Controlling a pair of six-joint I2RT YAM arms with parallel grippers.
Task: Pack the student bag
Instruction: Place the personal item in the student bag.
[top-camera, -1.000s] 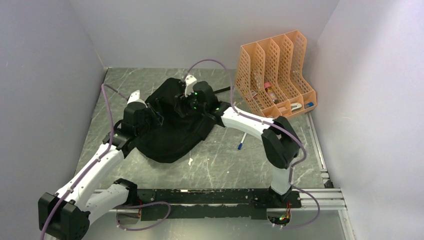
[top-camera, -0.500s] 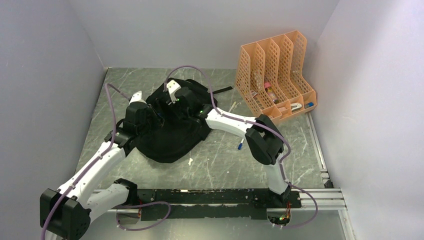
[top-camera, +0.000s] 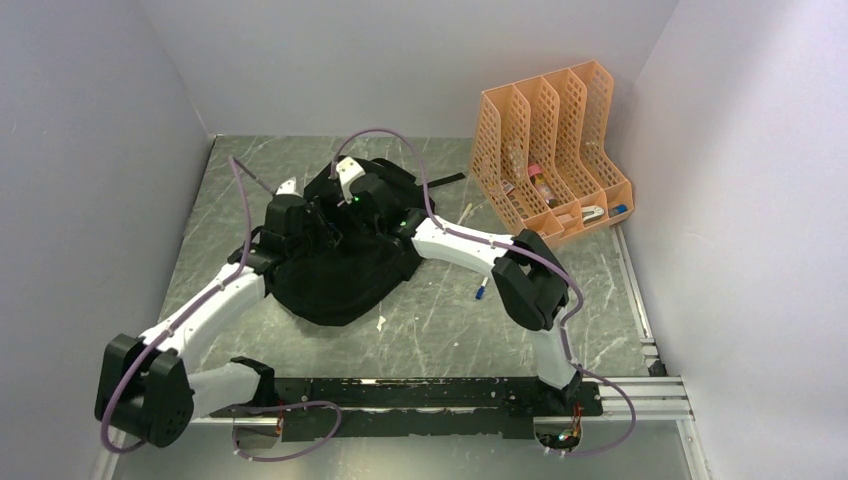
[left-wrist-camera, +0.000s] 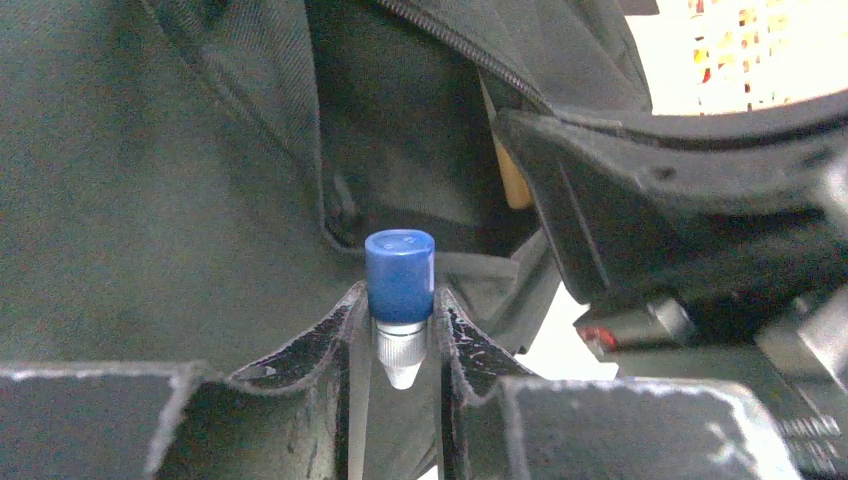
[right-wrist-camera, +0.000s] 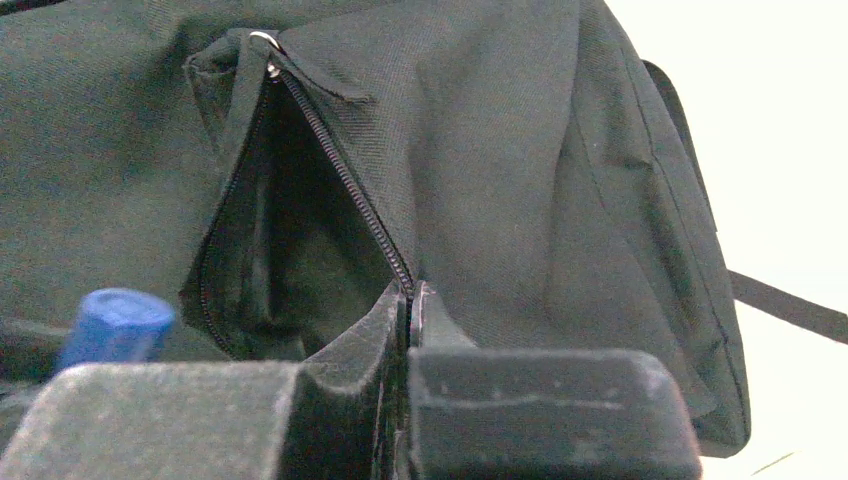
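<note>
Since a second ago the right arm has swung left across the soft black fabric backpack (top-camera: 340, 270), and the left arm has pushed further in over it. The backpack lies slumped on the table, left of centre and toward the far side, with a zipped pocket (right-wrist-camera: 280, 230) gaping open. The right gripper (right-wrist-camera: 410, 300) has its jaws pressed together on the pocket's zipper edge, pinching that lip. The left gripper (left-wrist-camera: 398, 305) is closed most of the way around a short, tapering white tube with a blue cap (left-wrist-camera: 400, 272), cap end toward the pocket opening. A black strap (top-camera: 446, 180) trails from the bag toward an orange mesh plastic file organiser (top-camera: 555, 140), which stands in the far right corner, apart from the bag. A slim pen with a blue tip (top-camera: 482, 287) lies on the table just right of the bag. The surface is a grey marbled table top (top-camera: 440, 330), boxed in by plain pale walls (top-camera: 400, 60) on three sides, with an aluminium rail (top-camera: 640, 395) along the near edge.
</note>
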